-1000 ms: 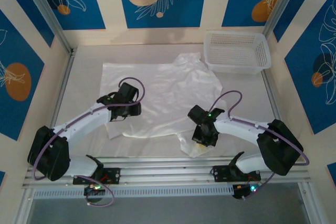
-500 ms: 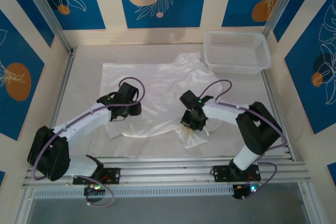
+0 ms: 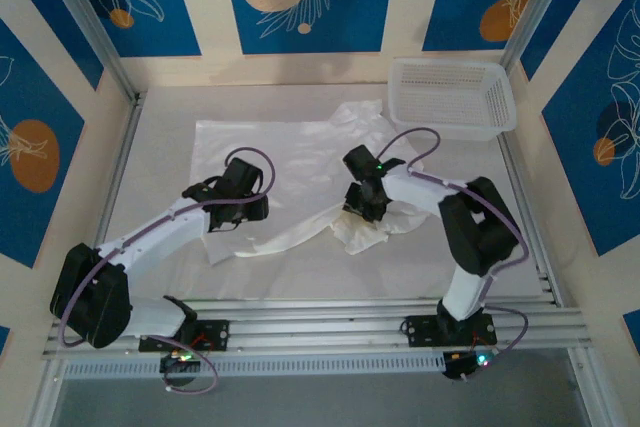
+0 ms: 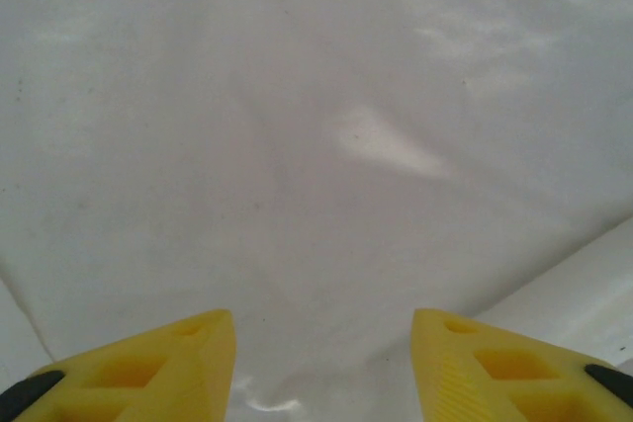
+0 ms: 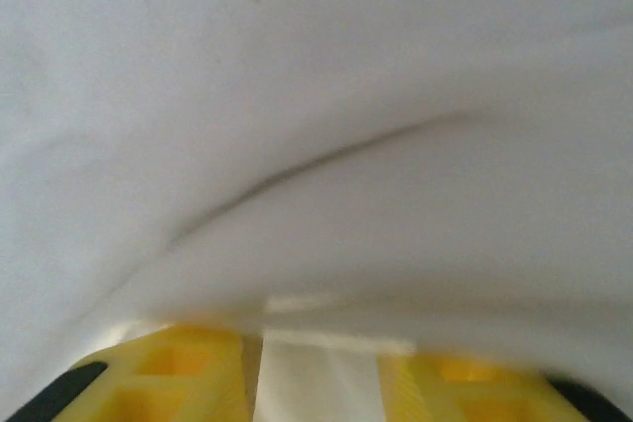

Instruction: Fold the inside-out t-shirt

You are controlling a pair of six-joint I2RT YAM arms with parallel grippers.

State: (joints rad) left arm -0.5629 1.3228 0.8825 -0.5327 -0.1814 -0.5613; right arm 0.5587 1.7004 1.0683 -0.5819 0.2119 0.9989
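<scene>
Top view: the inside-out t-shirt (image 3: 300, 162) lies spread over the middle of the desk (image 3: 160, 137), its far right corner bunched up against the white mesh basket (image 3: 445, 129). The near edge is drawn inward into a diagonal ridge with a crumpled flap, which looks like the first fold started. The left tool (image 3: 235, 213) hovers over the shirt's left half, not pinning the cloth. The right tool (image 3: 362, 209) is down on the folded-over flap near the shirt's middle, where that edge is meant to land. Left wrist view: the left tool (image 4: 321, 328) has its yellow fingers well apart with nothing between them, flat smooth shirt (image 4: 297, 126) under and ahead, so it's a standby pose, not a grasp. Right wrist view: the right tool (image 5: 312, 343) has its fingers parted by a moderate gap, with the shirt (image 5: 316, 96) draped over the tips and a strip of it in the gap. The gap is too wide to pinch such thin cloth, so I judge it's letting go.
</scene>
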